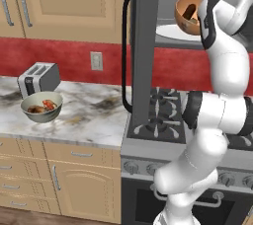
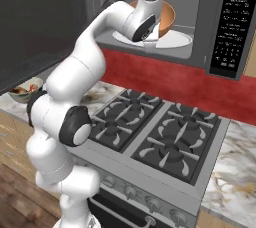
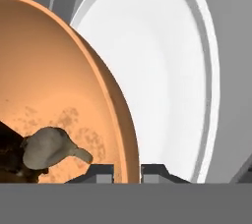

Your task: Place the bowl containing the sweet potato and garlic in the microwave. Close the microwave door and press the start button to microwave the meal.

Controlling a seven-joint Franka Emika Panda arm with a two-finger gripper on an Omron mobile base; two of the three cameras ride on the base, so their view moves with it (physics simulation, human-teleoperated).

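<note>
Clamped on the glossy orange-brown bowl's (image 3: 59,80) rim, my gripper (image 3: 128,171) held it tilted, garlic (image 3: 49,147) beside the dark sweet potato (image 3: 10,152).

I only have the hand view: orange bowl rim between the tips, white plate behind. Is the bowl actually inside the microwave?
Observer: Yes. In the right base view the bowl is inside the microwave, over the white plate.
Operator: Resting on the plate?
Observer: Can't tell. In the left base view the bowl looks tilted, the sweet potato leaning in it.
Operator: Door?
Observer: The door stands wide open, out over the counter.
Operator: Grip okay?
Observer: The gripper is shut on the bowl rim, garlic just inside.
</note>
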